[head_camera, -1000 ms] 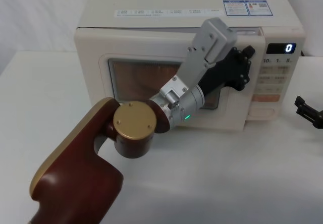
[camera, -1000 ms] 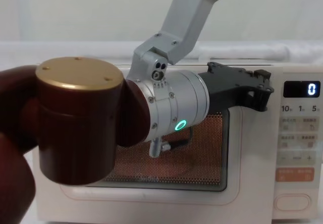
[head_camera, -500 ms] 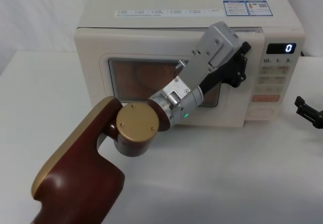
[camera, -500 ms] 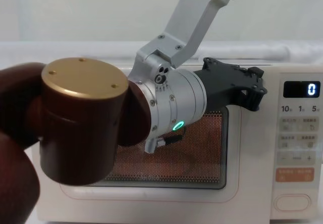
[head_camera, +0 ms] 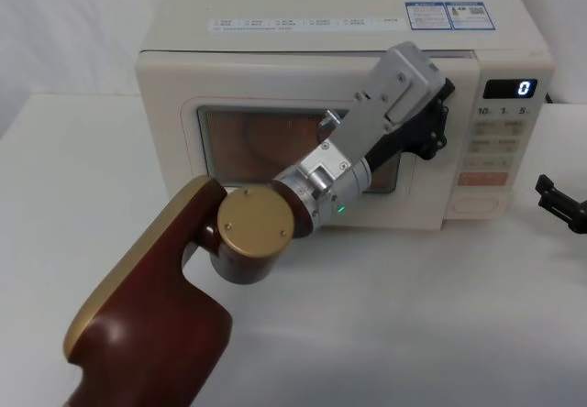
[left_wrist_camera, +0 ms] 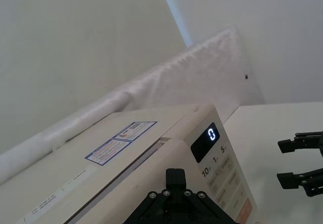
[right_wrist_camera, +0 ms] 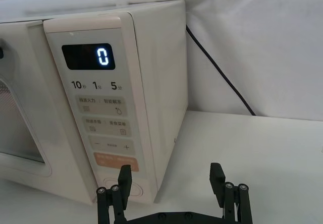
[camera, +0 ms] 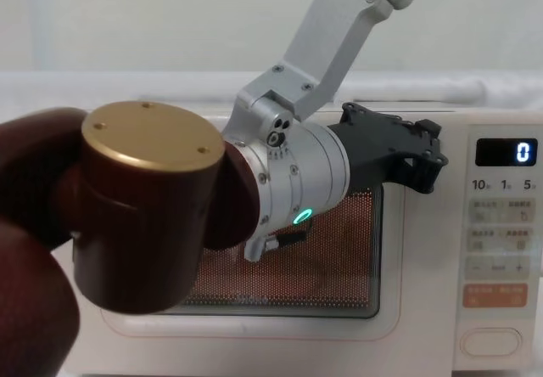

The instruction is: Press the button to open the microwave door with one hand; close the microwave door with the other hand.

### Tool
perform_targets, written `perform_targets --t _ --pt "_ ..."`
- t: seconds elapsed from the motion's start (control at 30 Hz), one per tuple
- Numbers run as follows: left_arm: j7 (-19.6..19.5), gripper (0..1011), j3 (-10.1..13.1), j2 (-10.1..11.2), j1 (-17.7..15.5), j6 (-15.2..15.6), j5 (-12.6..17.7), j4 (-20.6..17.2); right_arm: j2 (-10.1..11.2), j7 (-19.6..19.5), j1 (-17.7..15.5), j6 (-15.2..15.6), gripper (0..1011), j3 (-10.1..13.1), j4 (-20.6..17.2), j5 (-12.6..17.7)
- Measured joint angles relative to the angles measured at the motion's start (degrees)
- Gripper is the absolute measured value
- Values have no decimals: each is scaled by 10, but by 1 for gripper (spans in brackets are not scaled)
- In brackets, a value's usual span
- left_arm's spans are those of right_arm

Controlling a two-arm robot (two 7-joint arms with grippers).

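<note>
Nearest, right gripper [right_wrist_camera: 171,183] hangs low over the white worktop [head_camera: 413,315], fingers spread wide, holding nothing, facing the button [right_wrist_camera: 119,186]. Left gripper [camera: 416,152] sits at the microwave door [camera: 254,224] upper right corner; finger spacing: cannot tell. White wall [left_wrist_camera: 75,42] behind.

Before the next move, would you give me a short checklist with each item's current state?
1. Left gripper at the door's upper right corner: ok.
2. Door fully latched, flush with the panel: not yet.
3. Right gripper away from the panel, off to the microwave's right: ok.
4. Right gripper open: ok.
5. Button unobstructed: ok.
6. Display reads 0: ok.
</note>
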Motion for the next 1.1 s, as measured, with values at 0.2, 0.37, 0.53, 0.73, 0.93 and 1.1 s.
perform_targets --t 0.2,0.37,0.53,0.73,0.93,1.1 --pt "4 0 -3 -5 -1 5 10 4 0 0 0 0 1002 0 0 0" --pt "6 0 -6 -8 -1 8 14 6 0 0 0 0 1002 0 0 0" --pt "8 0 -10 -13 -2 11 18 8 0 0 0 0 1002 0 0 0" --pt "12 0 -13 -18 -4 14 23 12 0 0 0 0 1002 0 0 0" --pt "16 0 -16 -21 -4 16 27 15 0 0 0 0 1002 0 0 0" --pt "15 0 -17 -23 -4 16 29 16 0 0 0 0 1002 0 0 0"
